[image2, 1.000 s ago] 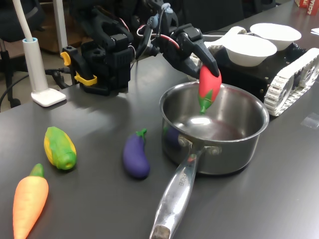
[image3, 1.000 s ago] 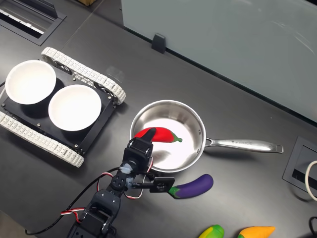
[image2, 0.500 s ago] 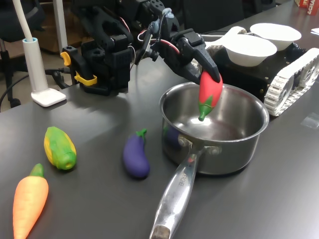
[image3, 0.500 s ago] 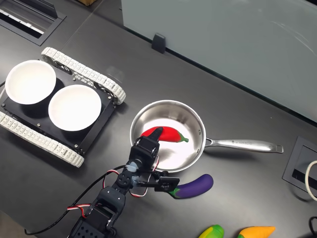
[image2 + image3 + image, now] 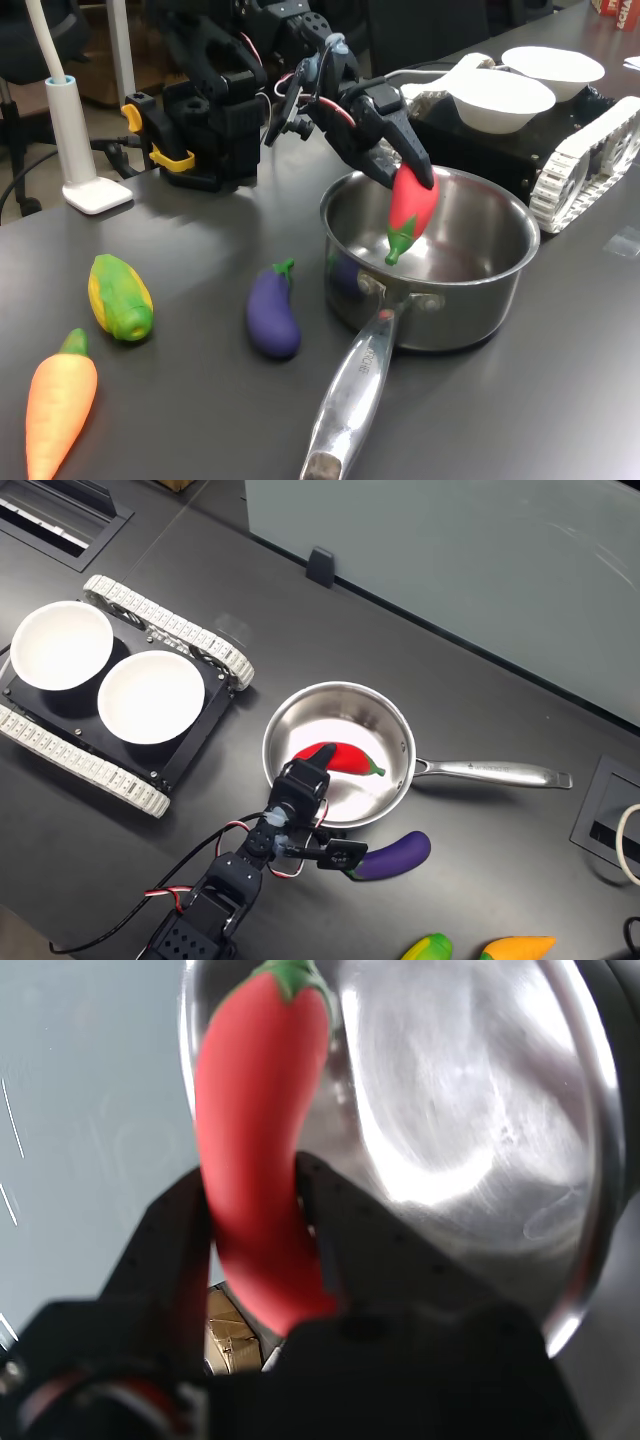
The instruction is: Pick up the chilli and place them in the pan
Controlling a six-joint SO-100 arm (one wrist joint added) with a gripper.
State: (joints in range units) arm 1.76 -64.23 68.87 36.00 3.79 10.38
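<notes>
The hand (image 5: 405, 180) was clamped on the chilli (image 5: 410, 207), its two dark fingers (image 5: 340, 1250) pressed against the red flanks near the tapered end, as the wrist view showed. The chilli hung stem-down over the pan (image 5: 500, 270), with the green cap dipping below the rim into the bowl of the pan but not yet resting on the bottom, as far as the first exterior view let one judge. In the second exterior view the chilli (image 5: 340, 758) lay across the middle of the pan (image 5: 395, 730), near the centre of the frame, with the hand (image 5: 305, 780) at the lower-left part of the rim.

The chilli looked glossy and smooth, likely a light hollow or soft plastic toy, so the skin seemed apt to slip between narrow fingers. Its taper meant a hold near the tip could squeeze it outward; a hold nearer the thick middle would probably have been steadier. Light as it seemed, it could bounce or roll on the polished steel if let go from high, so release close to the pan floor looked wise.

The eggplant (image 5: 272, 312) lay on the desk (image 5: 180, 400) just beside the pan's handle (image 5: 350, 400), at lower centre.
</notes>
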